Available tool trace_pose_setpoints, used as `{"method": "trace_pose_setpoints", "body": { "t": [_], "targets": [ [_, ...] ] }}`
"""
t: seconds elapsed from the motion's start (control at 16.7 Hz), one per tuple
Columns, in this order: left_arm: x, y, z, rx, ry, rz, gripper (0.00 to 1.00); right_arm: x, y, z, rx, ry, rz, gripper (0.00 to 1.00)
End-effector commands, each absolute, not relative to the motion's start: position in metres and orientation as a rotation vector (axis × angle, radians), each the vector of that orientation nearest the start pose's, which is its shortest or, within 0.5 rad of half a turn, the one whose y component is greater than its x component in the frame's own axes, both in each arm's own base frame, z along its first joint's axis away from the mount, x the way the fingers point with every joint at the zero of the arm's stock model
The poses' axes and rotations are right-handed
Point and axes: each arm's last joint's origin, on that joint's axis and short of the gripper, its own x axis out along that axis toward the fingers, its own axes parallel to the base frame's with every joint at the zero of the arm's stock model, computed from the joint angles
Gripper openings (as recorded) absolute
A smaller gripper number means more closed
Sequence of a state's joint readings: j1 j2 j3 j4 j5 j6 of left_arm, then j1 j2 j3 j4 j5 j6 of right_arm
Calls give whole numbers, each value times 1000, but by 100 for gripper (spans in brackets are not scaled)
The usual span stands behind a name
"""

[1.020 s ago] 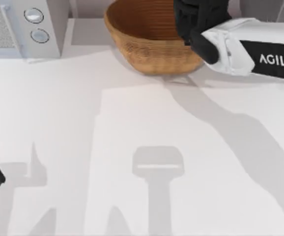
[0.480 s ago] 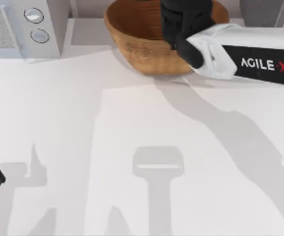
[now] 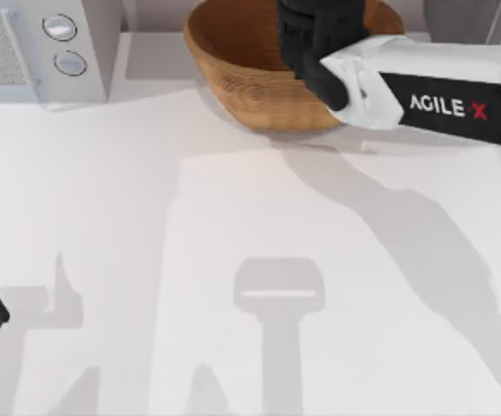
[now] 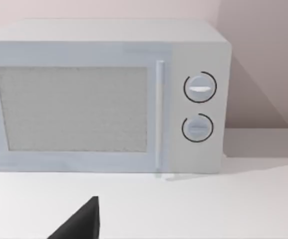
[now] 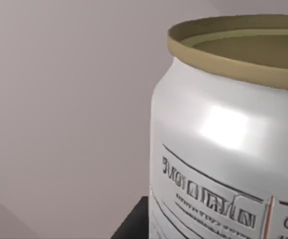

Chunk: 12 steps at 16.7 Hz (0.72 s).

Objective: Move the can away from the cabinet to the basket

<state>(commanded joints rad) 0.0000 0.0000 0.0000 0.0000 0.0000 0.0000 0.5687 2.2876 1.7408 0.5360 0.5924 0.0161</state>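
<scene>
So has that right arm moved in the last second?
Yes. The right gripper has slid toward the table's left, farther over the basket, carrying the can.

The can [image 5: 223, 149] is smooth, glossy silver metal with a printed label and a dull gold rim. The basket [image 3: 242, 74] is rough tan wicker. The microwave [image 4: 104, 94] looks matt white, its door panel grainy.
</scene>
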Motion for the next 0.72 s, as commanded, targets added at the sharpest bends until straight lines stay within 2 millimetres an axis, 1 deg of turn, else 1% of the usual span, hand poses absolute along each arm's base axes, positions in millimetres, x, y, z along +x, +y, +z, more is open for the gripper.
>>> {"method": "trace_pose_setpoints", "body": {
  "t": [0.06,0.72],
  "targets": [
    [106,-1,160,0,0,0,100,455,279,222,0,3,3,0],
    [106,-1,160,0,0,0,100,455,279,222,0,3,3,83]
  ]
}}
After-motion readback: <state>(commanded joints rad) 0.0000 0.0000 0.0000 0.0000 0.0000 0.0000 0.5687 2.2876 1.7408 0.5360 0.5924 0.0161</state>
